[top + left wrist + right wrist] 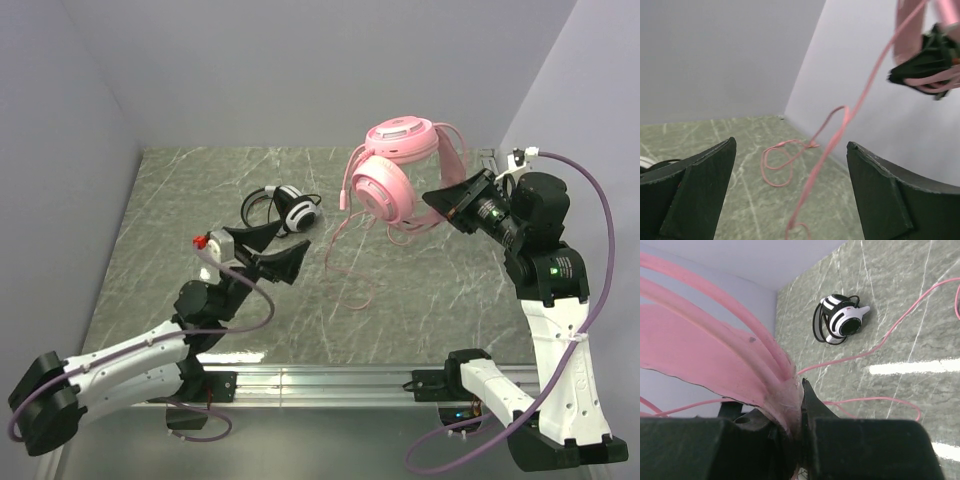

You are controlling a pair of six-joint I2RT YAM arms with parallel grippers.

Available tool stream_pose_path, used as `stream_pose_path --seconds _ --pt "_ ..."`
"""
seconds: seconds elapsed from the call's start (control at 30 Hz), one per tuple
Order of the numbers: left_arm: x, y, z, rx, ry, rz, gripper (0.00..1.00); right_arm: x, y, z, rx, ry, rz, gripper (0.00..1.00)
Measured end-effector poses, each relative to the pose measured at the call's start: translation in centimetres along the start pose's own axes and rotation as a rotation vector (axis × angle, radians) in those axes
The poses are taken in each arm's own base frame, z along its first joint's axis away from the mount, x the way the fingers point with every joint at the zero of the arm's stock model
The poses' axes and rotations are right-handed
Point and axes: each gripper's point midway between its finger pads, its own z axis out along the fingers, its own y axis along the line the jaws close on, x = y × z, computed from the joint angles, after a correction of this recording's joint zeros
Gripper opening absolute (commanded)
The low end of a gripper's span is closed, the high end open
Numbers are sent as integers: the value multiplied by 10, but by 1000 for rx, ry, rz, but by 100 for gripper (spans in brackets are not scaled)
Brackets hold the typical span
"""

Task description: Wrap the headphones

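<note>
1 pink headset [385, 185], pink cable [812, 145]; 1 black-white headset [298, 212]; green marbled table [170, 230].

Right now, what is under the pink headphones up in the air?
Under the pink plastic over-ear headphones, clamped by the right gripper, their thin pink cable dangles onto the green marbled table and loops there. The headphones hide the tabletop straight beneath the ear cups.

Flat dark-green marble-patterned tabletop [180, 200], thin pale veins crossing it. Plain matte grey-lavender walls enclosed it: back wall [300, 70], left wall [50, 150], right wall [590, 80]. Ribbed silver aluminium rail [320, 380] ran along the near edge. Light was even and diffuse; white glare streaks [910, 367] lay on the surface.
</note>
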Motion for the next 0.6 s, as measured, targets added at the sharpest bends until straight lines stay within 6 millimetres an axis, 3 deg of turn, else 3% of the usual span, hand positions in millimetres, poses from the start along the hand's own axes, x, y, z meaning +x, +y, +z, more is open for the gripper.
stream_pose_path --seconds 0.07,0.13,0.23,0.33,0.47,0.6 --pt "-7 -12 -4 21 -9 -14 95 -1 0 0 1 -7 2 0" --pt "-3 -37 -6 74 12 -38 95 -2 0 0 3 -11 6 0" --pt "22 -82 -5 175 96 -55 97 -3 -1 1 9 -17 15 0" --pt "61 -109 2 222 189 -25 99 -4 -2 1 18 -27 33 0" --pt "108 -115 21 182 263 3 99 -6 -1 -3 17 -43 48 0" --pt "116 -105 51 76 229 -15 99 -7 2 -8 9 -61 51 0"
